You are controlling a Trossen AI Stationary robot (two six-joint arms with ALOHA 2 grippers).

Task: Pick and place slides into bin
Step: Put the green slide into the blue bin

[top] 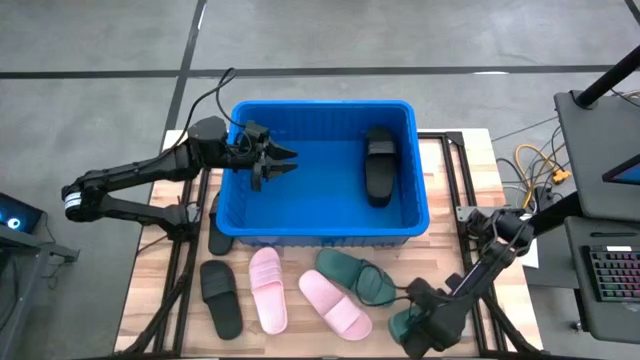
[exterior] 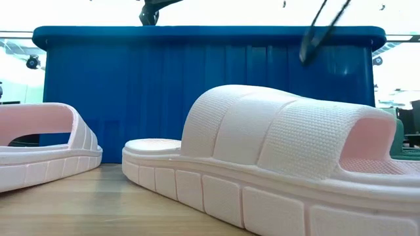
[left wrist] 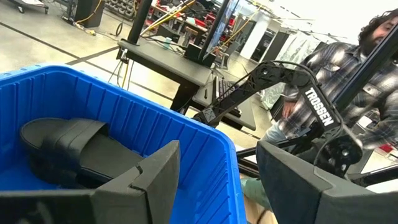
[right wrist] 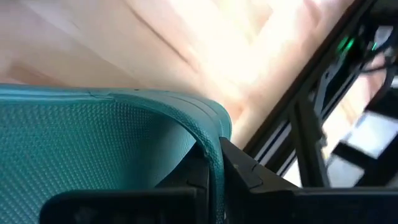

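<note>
- Gripping: right tool (top: pixel 415 325), near the table's (top: pixel 165 290) front right corner, closed on the edge of a dark green slide (right wrist: pixel 93 143).
- Left tool (top: pixel 278 165): fingers apart, holding nothing, held above the bin's left part.
- Bin: blue, at the table's rear centre; one black slide (top: pixel 380 163) lies inside by its right wall.
- Front edge, from the left: black slide (top: pixel 221 298), two pink slides (top: pixel 267 290) (top: pixel 335 304), a second green slide (top: pixel 358 277).
- Another black slide (top: pixel 220 238) lies against the bin's front left corner.
- Person in plaid shirt (left wrist: pixel 348 74) beyond the table.
</note>
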